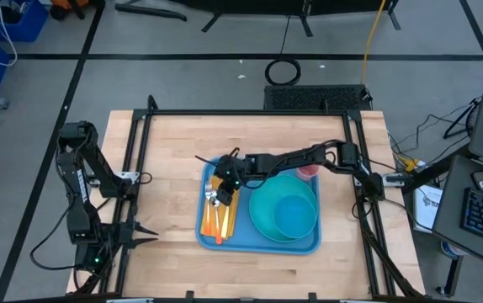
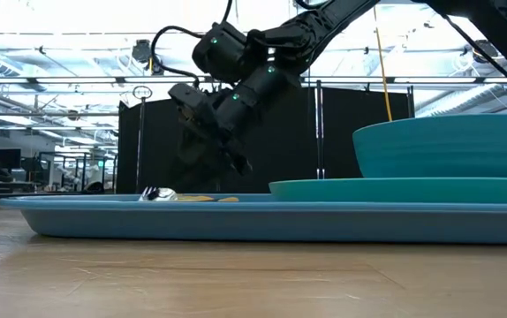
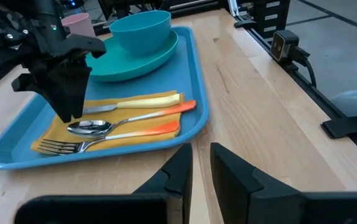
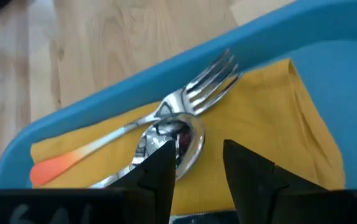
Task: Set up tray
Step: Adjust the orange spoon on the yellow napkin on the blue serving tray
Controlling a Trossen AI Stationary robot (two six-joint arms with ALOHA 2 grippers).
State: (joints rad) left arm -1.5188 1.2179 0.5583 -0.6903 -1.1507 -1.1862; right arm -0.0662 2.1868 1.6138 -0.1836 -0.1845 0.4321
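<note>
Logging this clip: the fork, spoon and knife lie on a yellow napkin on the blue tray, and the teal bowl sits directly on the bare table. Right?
Not quite. The teal bowl sits on a teal plate on the tray, as the left wrist view shows. The cutlery and napkin are as you say.

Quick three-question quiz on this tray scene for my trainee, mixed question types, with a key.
1. True or false: the silver fork lies on the mustard-yellow cloth napkin.
2. What sits on the round teal plate? A) teal bowl B) pink cup C) fork
3. Which end effector hovers over the cutlery on the large light-blue plastic tray?

Key: 1 true. 2 A. 3 The right end effector, fingers apart and holding nothing; the left end effector waits off the tray.
</note>
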